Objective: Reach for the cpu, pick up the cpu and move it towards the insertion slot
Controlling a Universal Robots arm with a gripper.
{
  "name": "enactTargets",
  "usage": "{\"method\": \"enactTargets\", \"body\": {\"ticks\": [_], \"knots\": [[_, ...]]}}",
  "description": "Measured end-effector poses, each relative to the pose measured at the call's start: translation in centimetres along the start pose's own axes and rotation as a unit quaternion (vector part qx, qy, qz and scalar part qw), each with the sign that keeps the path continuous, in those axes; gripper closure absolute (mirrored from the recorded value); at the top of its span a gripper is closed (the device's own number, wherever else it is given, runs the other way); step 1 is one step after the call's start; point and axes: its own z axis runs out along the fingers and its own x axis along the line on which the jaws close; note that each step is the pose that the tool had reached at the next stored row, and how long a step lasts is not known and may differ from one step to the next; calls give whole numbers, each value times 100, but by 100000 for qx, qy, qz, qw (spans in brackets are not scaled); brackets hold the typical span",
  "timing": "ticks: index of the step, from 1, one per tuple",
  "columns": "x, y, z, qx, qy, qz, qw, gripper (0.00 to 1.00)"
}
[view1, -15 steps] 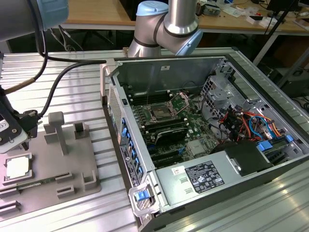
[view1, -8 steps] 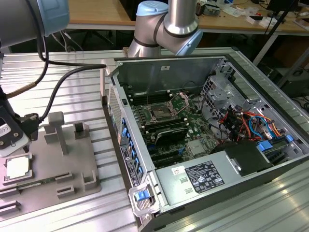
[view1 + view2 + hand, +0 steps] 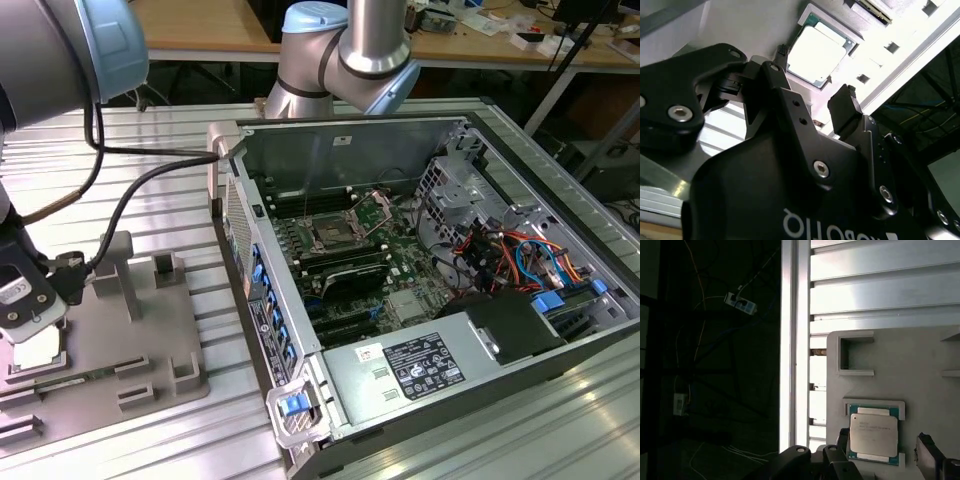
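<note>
The cpu (image 3: 873,435), a small square chip with a pale metal top on a green edge, lies flat in a recess of the grey tray (image 3: 920,370). My gripper (image 3: 885,447) hovers just above it, open, one black fingertip on each side and neither touching. The second wrist view has the cpu (image 3: 817,52) between the two fingers (image 3: 844,107). In the exterior view the gripper (image 3: 28,318) is at the far left over the tray (image 3: 150,350). The insertion slot (image 3: 330,235), a dark socket in a silver frame, sits in the green motherboard inside the open computer case.
The open case (image 3: 420,250) stands to the exterior view's right of the tray, its side wall (image 3: 245,260) between tray and motherboard. Raised posts (image 3: 120,265) stand on the tray. A black cable (image 3: 140,190) trails from the arm. The slatted table's edge (image 3: 790,340) runs close to the tray.
</note>
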Motion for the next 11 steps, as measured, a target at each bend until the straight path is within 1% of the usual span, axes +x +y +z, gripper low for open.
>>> {"method": "enactTargets", "body": {"ticks": [2, 11], "knots": [[-1, -18, 17, -11, 58, -1, 100000, 40], [-1, -22, 20, -10, 67, 0, 100000, 40]]}}
